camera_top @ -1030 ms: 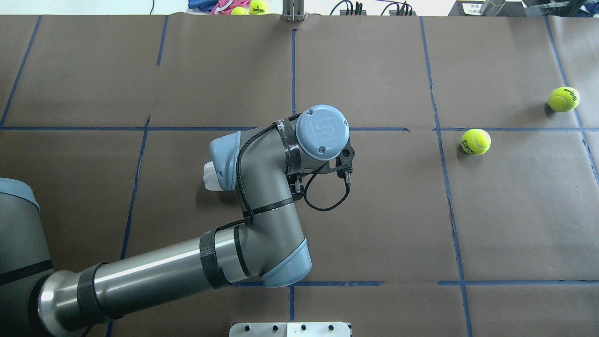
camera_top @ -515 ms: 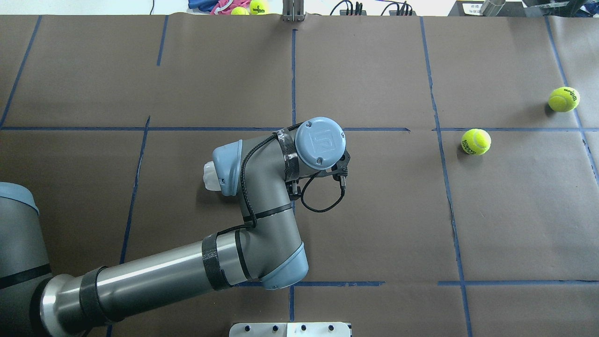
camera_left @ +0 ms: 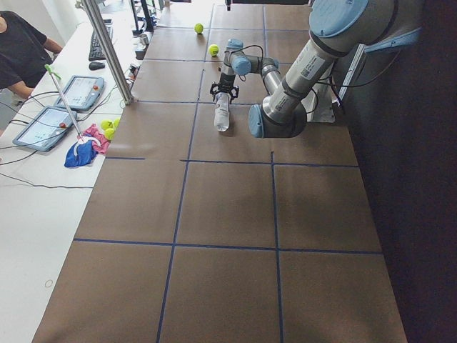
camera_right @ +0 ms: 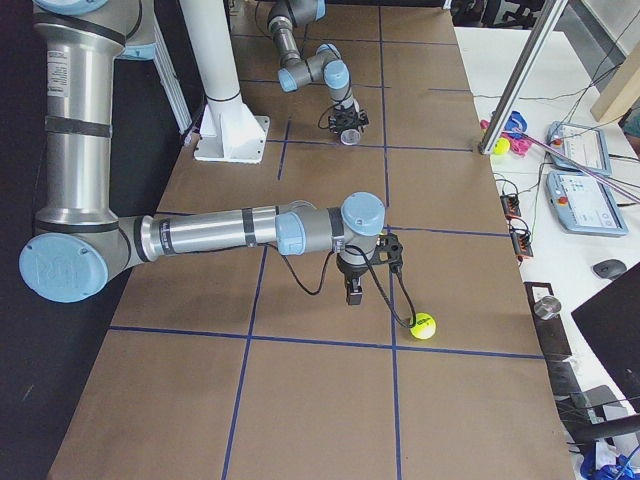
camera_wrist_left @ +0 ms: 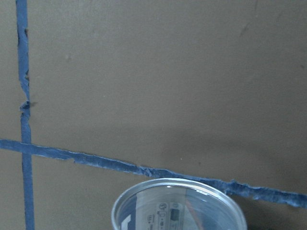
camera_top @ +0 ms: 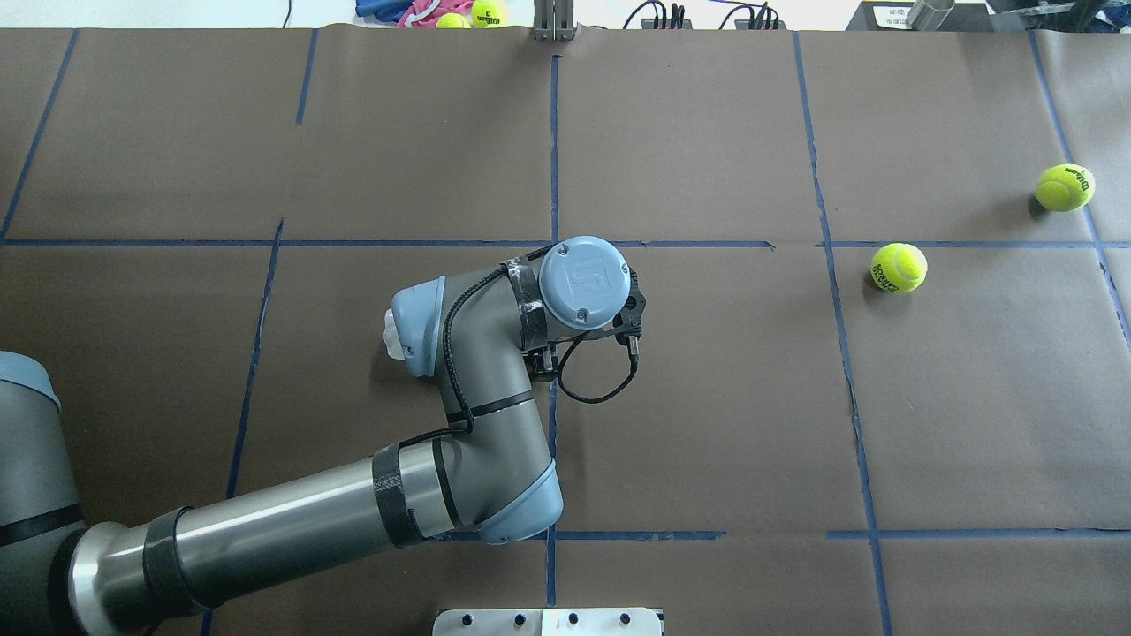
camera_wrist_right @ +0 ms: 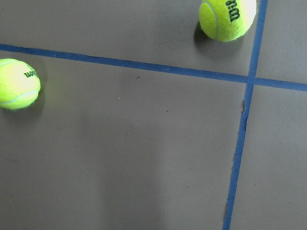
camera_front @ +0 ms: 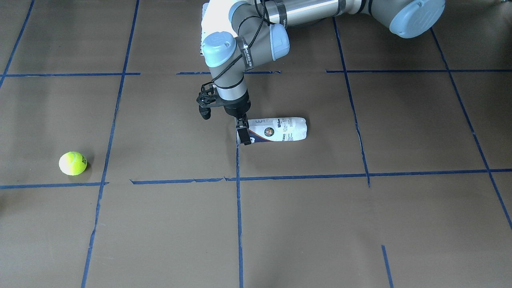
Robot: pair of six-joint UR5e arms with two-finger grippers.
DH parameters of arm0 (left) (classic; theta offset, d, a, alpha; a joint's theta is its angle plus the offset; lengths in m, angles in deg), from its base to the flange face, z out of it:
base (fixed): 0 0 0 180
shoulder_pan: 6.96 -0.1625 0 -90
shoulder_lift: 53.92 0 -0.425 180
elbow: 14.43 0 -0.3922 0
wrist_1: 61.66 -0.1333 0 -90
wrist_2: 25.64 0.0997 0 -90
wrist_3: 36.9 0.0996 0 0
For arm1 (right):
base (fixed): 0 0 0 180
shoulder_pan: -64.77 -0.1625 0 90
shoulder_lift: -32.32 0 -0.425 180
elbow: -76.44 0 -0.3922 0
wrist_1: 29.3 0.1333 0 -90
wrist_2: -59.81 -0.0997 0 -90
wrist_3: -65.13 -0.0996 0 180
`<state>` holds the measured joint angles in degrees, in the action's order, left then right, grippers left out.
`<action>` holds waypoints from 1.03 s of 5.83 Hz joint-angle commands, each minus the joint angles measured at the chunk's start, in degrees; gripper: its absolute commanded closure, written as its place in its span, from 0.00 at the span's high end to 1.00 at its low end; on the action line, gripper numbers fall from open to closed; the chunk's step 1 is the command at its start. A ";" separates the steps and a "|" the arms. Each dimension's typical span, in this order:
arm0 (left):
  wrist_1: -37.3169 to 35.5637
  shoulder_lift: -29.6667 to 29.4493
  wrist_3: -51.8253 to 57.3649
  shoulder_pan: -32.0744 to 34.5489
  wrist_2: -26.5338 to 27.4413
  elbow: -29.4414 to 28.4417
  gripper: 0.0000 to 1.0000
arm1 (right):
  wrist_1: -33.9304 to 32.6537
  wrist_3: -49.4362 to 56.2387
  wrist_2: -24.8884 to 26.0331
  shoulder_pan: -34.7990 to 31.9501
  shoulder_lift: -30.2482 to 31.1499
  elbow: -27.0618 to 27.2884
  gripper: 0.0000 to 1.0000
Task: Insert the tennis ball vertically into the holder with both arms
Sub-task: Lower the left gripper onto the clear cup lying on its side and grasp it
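**Q:** Condition of the left fingers point(camera_front: 242, 127)?
**A:** They point down at the open mouth of the holder point(camera_front: 280, 129). They are wide open, and I cannot tell whether they clamp the rim. The holder lies on its side on the desk point(camera_front: 360, 224), with its closed end away from the fingers, toward the robot's left.

**Q:** And the right fingers point(camera_right: 353, 293)?
**A:** They hang above the desk, and I cannot tell their gap. The tennis ball point(camera_top: 899, 267) rests well apart from the left fingers, on the robot's right. A second ball point(camera_top: 1065, 187) lies beyond it.

My brown paper-covered desk point(camera_top: 707, 397) carries blue tape lines point(camera_top: 554, 132); a white side bench point(camera_left: 28, 214) holds what look like tablets point(camera_left: 81, 91).
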<state>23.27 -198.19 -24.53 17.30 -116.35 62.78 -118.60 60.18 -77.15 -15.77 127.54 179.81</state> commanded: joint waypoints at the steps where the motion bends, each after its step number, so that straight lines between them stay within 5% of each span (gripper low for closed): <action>1: 0.15 0.57 -0.06 -0.44 0.01 -0.04 1.00 | 0.00 -0.06 -0.06 0.04 -0.12 -0.01 1.00; 4: 2.25 0.48 0.02 -0.45 3.23 -0.04 0.71 | 0.00 -0.06 -0.06 0.13 -0.21 -0.01 1.00; 6: 9.07 0.13 -1.29 0.95 3.61 1.53 0.66 | 0.00 -0.24 -0.32 0.30 -0.47 0.51 1.00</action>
<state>28.86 -197.87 -25.12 17.45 -113.06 63.32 -118.60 60.02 -77.30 -15.52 127.20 180.01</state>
